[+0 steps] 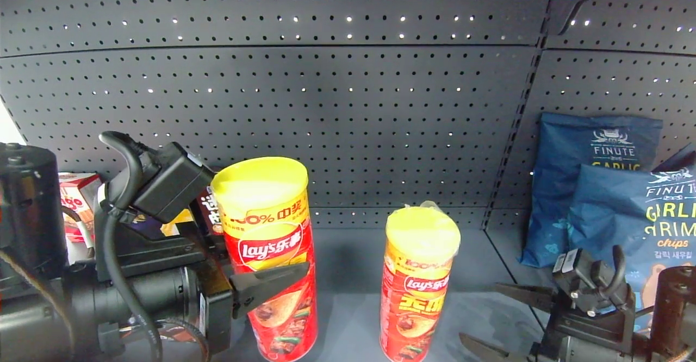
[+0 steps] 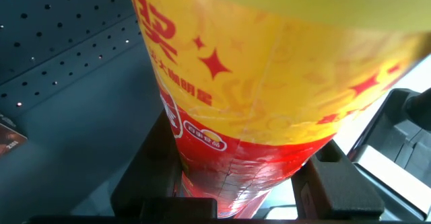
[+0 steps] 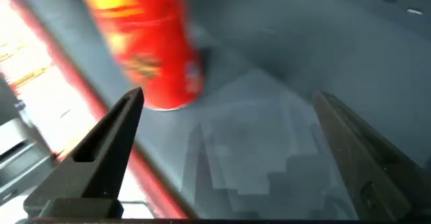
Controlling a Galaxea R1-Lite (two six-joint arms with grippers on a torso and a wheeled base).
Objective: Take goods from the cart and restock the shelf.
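Closest to us, low on the left, the left gripper (image 1: pixel 274 291) holds a tall chips can (image 1: pixel 266 231) around its red lower half. One black finger (image 1: pixel 272 283) lies flat across the front of the can, and in the left wrist view the two fingers press on both sides of it. The can has a yellow lid and stands almost straight up, with just a small lean. Its bottom is at the very edge of the head view, so I cannot tell if it sits on the shelf (image 1: pixel 348 258) or hangs just above it. Low on the right, the right gripper (image 1: pixel 505 321) has its two pointed fingers spread wide apart, and there is nothing between them. It is over the front part of the shelf. Between the two grippers stands a second chips can (image 1: pixel 418 286), a little shorter in the picture, upright on the grey shelf board. It is apart from the held can and touches neither gripper. In the right wrist view this can is a red and yellow blur beyond the open fingers, and a red strip (image 3: pixel 101 116) runs beside it, maybe the front edge of the shelf. Farther back on the right, two blue bags (image 1: pixel 592 177) lean one in front of the other. Farther back on the left, behind the left arm, are some small boxes (image 1: pixel 76 204). Behind it all is the dark back wall (image 1: pixel 326 123), full of little holes.
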